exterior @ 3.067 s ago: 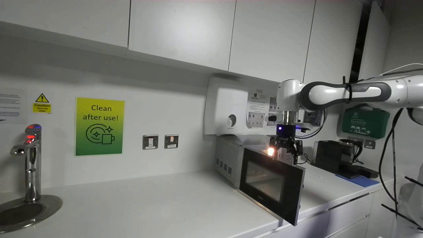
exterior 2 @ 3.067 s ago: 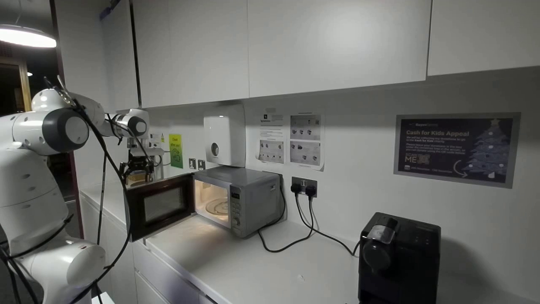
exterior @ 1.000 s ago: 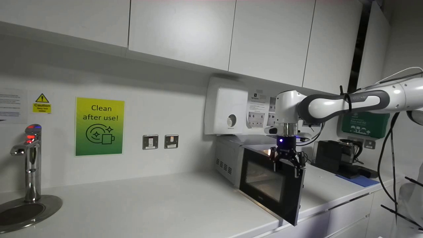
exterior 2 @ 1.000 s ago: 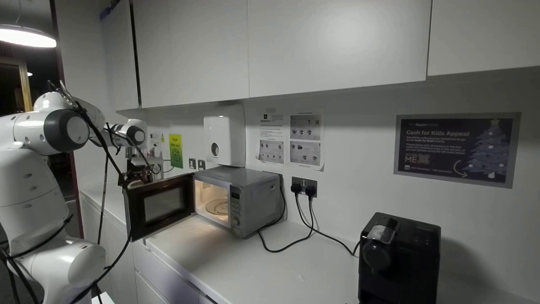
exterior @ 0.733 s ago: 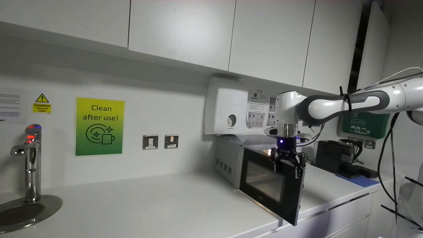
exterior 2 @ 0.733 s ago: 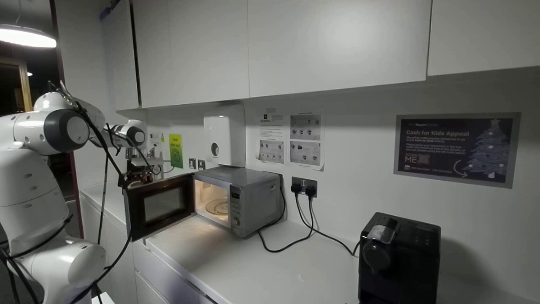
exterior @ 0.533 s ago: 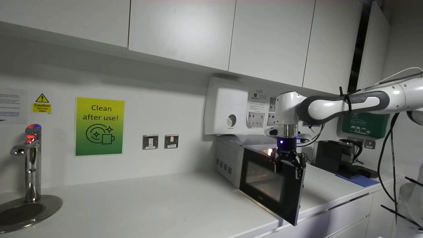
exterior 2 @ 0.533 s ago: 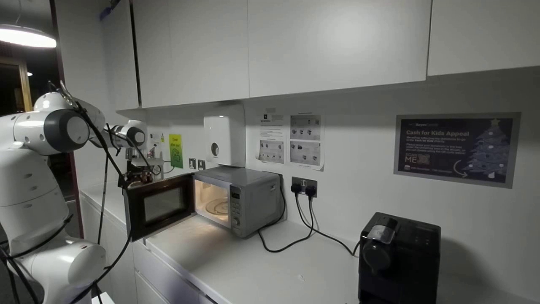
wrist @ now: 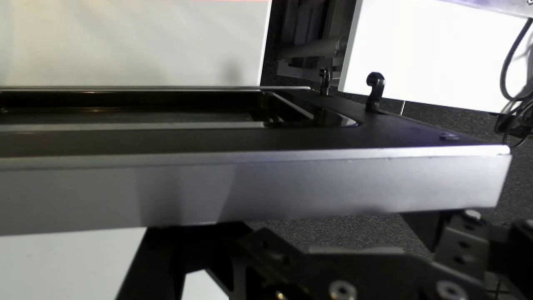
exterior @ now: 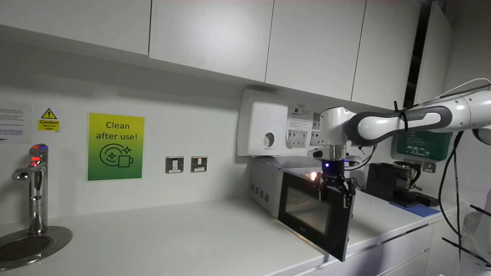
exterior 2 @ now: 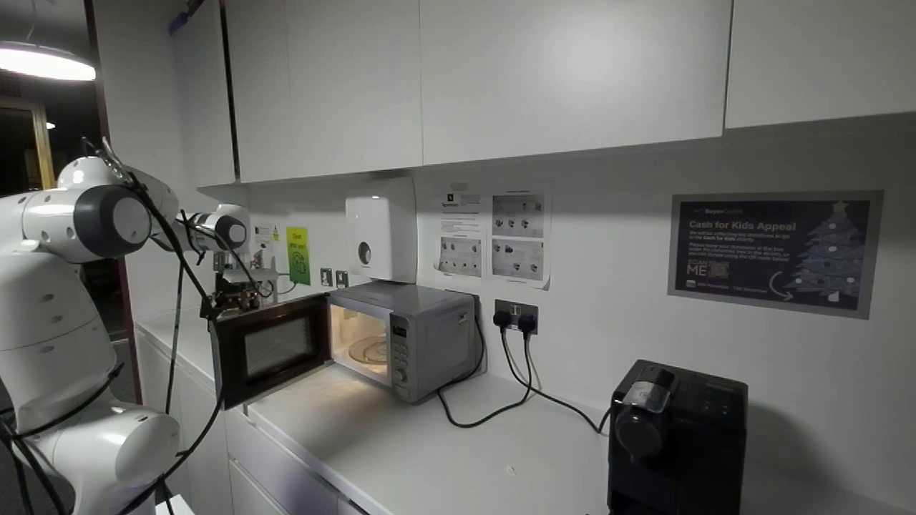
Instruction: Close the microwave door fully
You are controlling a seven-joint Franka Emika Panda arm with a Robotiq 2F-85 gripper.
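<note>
The microwave (exterior: pixel 264 188) is a silver-grey box on the counter; its lit interior shows in an exterior view (exterior 2: pixel 429 336). The microwave door (exterior: pixel 335 230) stands wide open, sticking out past the counter's front edge; its inner face shows in an exterior view (exterior 2: pixel 279 347). My gripper (exterior: pixel 333 199) is open and empty, pointing down in front of the door's outer face near its upper free corner. In an exterior view the gripper (exterior 2: pixel 236 300) is partly hidden behind the door. In the wrist view the door's top edge (wrist: pixel 266 191) hides the fingertips; contact cannot be told.
A white dispenser (exterior: pixel 262 122) hangs on the wall above the microwave. A black coffee machine (exterior 2: pixel 676 436) stands on the counter (exterior 2: pixel 458 458), with cables (exterior 2: pixel 494 422) between it and the microwave. Two dark latch hooks (wrist: pixel 374 89) stick out of the door's inner face.
Over about three seconds my gripper has moved down from above the door's top edge to beside its outer face, slowing to a slight lowering at the end. The door has not moved.
</note>
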